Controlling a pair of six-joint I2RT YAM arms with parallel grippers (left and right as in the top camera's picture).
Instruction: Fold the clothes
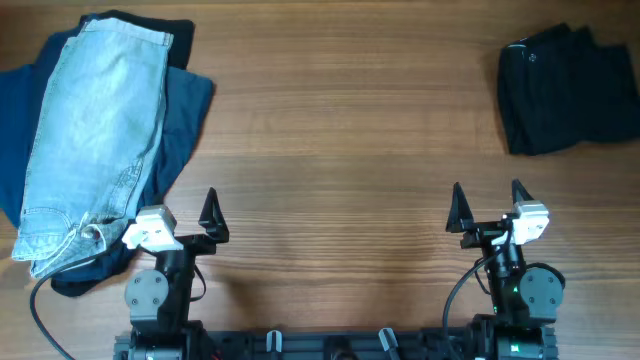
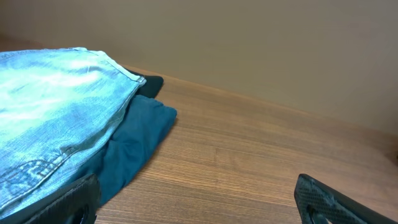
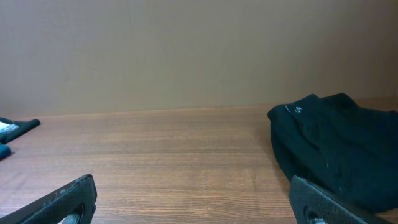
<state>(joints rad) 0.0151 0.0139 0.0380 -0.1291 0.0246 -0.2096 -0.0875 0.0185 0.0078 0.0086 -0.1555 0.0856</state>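
1. Shorts (image 1: pixel 95 140): pale denim, folded long and narrow, at the far left of the table (image 1: pixel 340 130). One end points far and the other near. The near end is bunched, with a small pale patch on it.
2. The shorts lie on top of a blue garment (image 1: pixel 188 115), which sticks out on the right side of the pile. In the left wrist view the denim (image 2: pixel 56 118) overlaps the blue garment (image 2: pixel 140 140).
3. A black cloth (image 1: pixel 150 22) peeks out under the far end of the pile; only an edge shows, also seen from the left wrist (image 2: pixel 152 83).
4. Black garment (image 1: pixel 565 88): a rumpled heap at the far right, well apart from the pile. In the right wrist view (image 3: pixel 336 146) it sits ahead and to the right.
5. Left gripper (image 1: pixel 180 215): jaws spread wide, nothing between them (image 2: pixel 199 211). It sits at the near edge, just beside the near end of the shorts. Cannot tell if it touches them.
6. Right gripper (image 1: pixel 487 200): jaws wide, holding nothing (image 3: pixel 196 208), over bare wood near the right side, apart from the black garment.
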